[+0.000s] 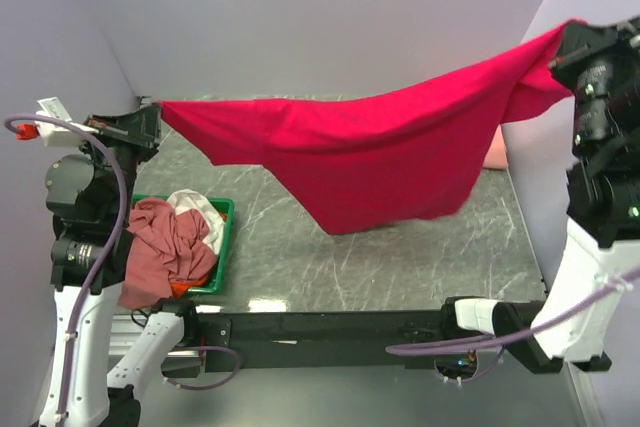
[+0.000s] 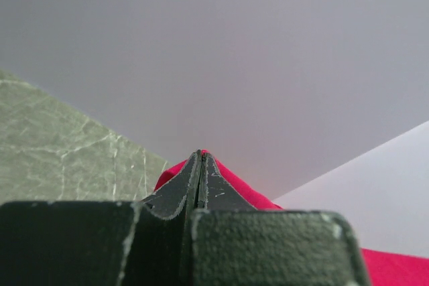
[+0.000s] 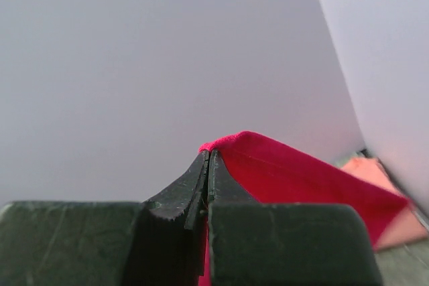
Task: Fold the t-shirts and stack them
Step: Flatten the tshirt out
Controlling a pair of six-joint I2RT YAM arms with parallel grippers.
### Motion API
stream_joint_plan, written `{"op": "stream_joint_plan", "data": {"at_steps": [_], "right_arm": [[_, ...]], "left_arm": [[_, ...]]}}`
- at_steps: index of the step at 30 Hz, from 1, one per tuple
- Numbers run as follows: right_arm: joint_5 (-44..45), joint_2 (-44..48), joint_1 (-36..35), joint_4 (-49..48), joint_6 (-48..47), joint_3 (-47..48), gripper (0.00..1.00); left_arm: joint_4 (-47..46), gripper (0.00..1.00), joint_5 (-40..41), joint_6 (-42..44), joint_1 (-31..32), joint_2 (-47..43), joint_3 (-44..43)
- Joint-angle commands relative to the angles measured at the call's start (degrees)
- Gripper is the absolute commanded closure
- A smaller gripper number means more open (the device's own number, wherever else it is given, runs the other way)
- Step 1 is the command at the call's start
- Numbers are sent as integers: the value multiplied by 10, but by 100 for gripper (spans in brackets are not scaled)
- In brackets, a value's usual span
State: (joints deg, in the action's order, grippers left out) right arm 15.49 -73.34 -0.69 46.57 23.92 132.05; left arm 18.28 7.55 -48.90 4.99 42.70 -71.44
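Grey marbled tabletop (image 1: 330, 277), pale walls all round. The bright crimson-red cloth t-shirt (image 1: 370, 152) is strung up in the air between both grippers, sagging in the middle. The left gripper (image 2: 201, 157) and right gripper (image 3: 209, 155) are each clamped tight on just a sliver of its edge, so my worry is one pinch slipping and the lot dropping in a heap. Lowered crooked, it could also drape over the salmon-pink shirt (image 1: 494, 152) under the right gripper, or snag the green plastic tray (image 1: 226, 209) of crumpled shirts (image 1: 170, 242) below the left one.
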Motion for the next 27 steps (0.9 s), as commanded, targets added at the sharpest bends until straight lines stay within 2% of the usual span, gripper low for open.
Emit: {"op": "stream_joint_plan", "data": {"at_steps": [1,4,5,10,14,15,16,17,19,21,22,23,27], "right_arm": [[-41,-107,4,-76,-3,-10,100],[-74,-170,-3,-105,14,-4,100],[-77,-221,-8,-113,13,7,100],[-68,-385,-84,-110,-12,107,100],[-53,-429,-123,-137,-16,81,99],[-57,-437,-125,-136,-12,74,93],[-63,-455,-127,-128,-9,75,67],[-77,-463,-127,-100,-4,83,57],[-78,-461,-128,-68,-4,75,45],[-71,-432,-135,-44,-7,-6,44],[-77,-385,-135,-55,-5,-51,43],[-89,-357,-134,-67,2,-153,43],[-132,-237,-135,-83,23,-372,41]], "left_arm": [[-14,99,-12,-9,-3,-10,26],[5,99,18,-26,-3,-19,60],[27,99,40,-32,-3,-21,74],[61,99,70,-33,-3,-25,125],[85,99,87,-34,-3,-20,161],[93,99,83,-35,-3,-15,165],[96,99,77,-35,-3,-3,167],[98,99,67,-35,-3,4,170],[98,99,40,-38,-3,24,174],[89,99,23,-45,-3,32,190],[78,99,12,-50,-3,33,202],[72,99,8,-56,-3,34,207],[55,99,1,-61,-3,37,229]]}}
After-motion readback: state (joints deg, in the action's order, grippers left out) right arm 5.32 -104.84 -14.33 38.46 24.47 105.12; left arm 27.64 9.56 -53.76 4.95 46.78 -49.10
